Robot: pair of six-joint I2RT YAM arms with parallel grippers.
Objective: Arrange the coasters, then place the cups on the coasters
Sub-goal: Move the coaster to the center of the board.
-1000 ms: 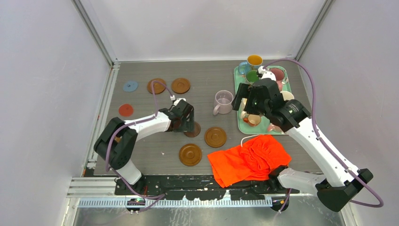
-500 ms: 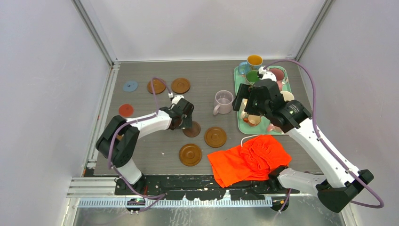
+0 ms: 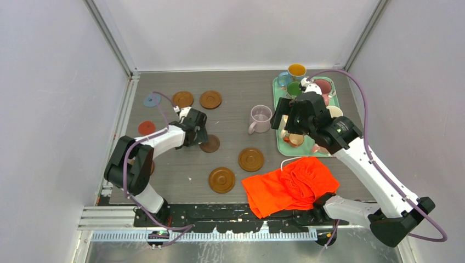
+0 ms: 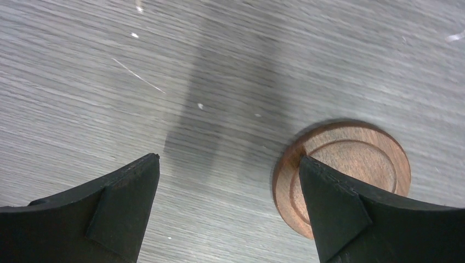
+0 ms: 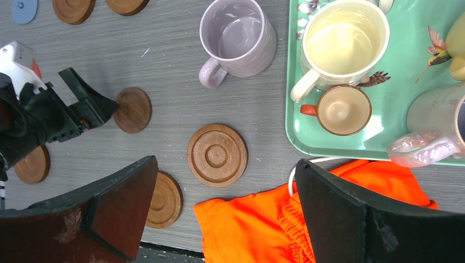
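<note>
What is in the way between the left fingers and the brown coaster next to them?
Nothing I can see. The brown coaster lies flat on the table, right beside the open left fingers. One fingertip covers its edge in the wrist view, so I cannot tell if they touch.

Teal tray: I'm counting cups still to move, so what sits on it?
A cream mug, a tiny copper cup, a green-inside mug and a maroon mug show. The right arm covers the tray's middle, so more may be hidden.

Overhead looks down; both close wrist cameras share one coaster [image 4: 351, 153].
</note>
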